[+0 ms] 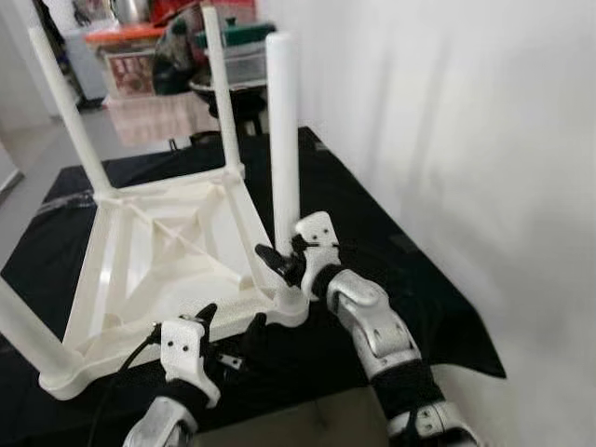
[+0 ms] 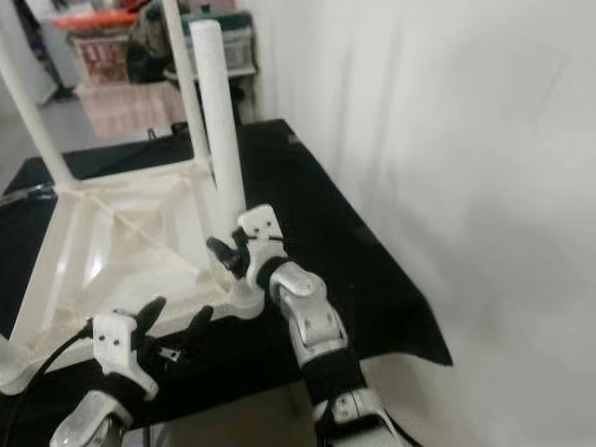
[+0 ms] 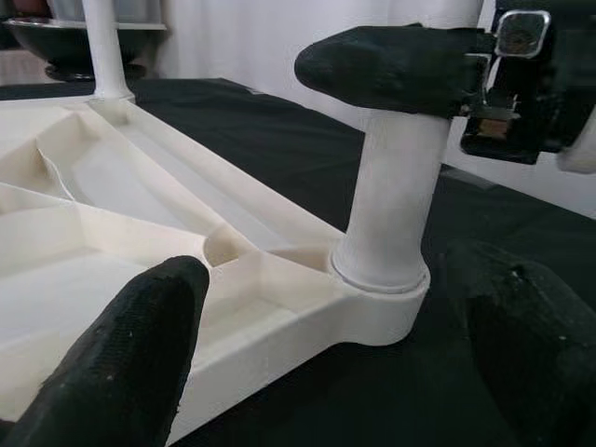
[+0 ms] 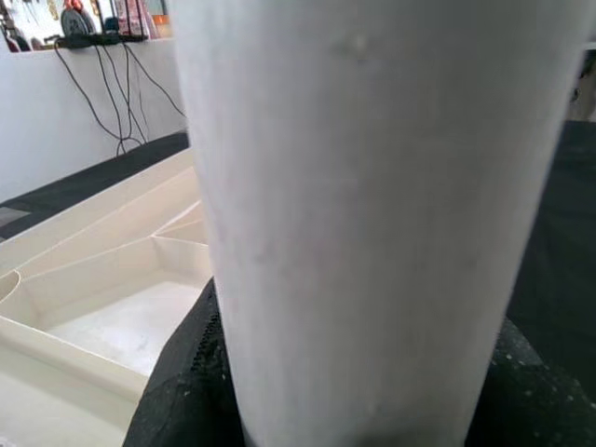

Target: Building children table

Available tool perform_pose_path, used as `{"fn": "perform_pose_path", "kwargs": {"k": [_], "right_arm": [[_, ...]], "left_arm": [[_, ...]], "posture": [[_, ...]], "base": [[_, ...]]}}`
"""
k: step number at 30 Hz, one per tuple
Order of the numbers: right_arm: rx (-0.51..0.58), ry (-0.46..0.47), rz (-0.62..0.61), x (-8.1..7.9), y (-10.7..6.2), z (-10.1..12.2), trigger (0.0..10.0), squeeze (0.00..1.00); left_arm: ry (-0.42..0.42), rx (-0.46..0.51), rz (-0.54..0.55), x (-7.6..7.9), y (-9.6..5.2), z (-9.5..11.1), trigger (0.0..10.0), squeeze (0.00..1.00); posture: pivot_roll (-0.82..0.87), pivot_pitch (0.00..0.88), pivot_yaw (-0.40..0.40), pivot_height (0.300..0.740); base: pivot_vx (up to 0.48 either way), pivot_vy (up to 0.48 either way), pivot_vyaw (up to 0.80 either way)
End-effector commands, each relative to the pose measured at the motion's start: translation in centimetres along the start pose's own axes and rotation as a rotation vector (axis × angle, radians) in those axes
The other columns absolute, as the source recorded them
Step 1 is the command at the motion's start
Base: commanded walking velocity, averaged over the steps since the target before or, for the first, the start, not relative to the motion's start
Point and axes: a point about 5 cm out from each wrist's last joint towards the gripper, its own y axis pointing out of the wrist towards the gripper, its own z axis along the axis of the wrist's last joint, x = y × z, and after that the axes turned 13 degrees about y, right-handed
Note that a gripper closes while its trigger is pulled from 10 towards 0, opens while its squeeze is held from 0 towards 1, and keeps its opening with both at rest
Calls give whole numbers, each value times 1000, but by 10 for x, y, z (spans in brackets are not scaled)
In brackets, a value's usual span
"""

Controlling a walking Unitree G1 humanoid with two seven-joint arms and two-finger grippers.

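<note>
Creamy white all over the upturned table top (image 1: 158, 251), plain, no pattern. Same matte white on the near-right leg (image 1: 283, 130) and the far legs. Black cloth (image 1: 372, 233) underneath, unpatterned. Black fingers (image 3: 140, 345) on the left gripper (image 1: 228, 331); right gripper (image 1: 279, 264) white-cased with black fingers, arm silver. Orange and red clutter far left. White wall (image 1: 466, 140) right.

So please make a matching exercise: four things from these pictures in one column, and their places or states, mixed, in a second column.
1. right gripper
2. left gripper
3. table top
4. black cloth

A. lies upside down
B. open, at the near corner of the table top
C. closed around the upright table leg
D. spread under everything

Pairs: 1-C, 2-B, 3-A, 4-D
</note>
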Motion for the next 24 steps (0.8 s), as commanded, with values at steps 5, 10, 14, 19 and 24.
{"fn": "perform_pose_path", "kwargs": {"k": [5, 10, 14, 19, 24], "right_arm": [[-128, 85, 14, 7, 3, -26, 10000, 1000], [-73, 100, 82, 14, -1, -7, 10000, 1000], [-37, 97, 27, 33, -9, 6, 10000, 1000], [-56, 27, 243, 36, -14, 19, 10000, 0], [-97, -56, 391, 36, -12, 29, 10000, 0]], "left_arm": [[4, -23, 12, -3, -1, -5, 10000, 0], [-3, -21, 12, -3, 0, -5, 10000, 0], [-6, -18, 12, -2, 1, -4, 10000, 0], [-9, -13, 15, -3, 2, -4, 10000, 0], [-11, -14, 13, -3, 3, -4, 10000, 0]], "posture": [[24, 0, 16, 740], [21, 0, 15, 740], [22, 0, 12, 740], [24, 0, 10, 740], [32, 0, 8, 740]], "base": [[0, 0, 0], [0, 0, 0], [0, 0, 0], [0, 0, 0], [0, 0, 0]]}}
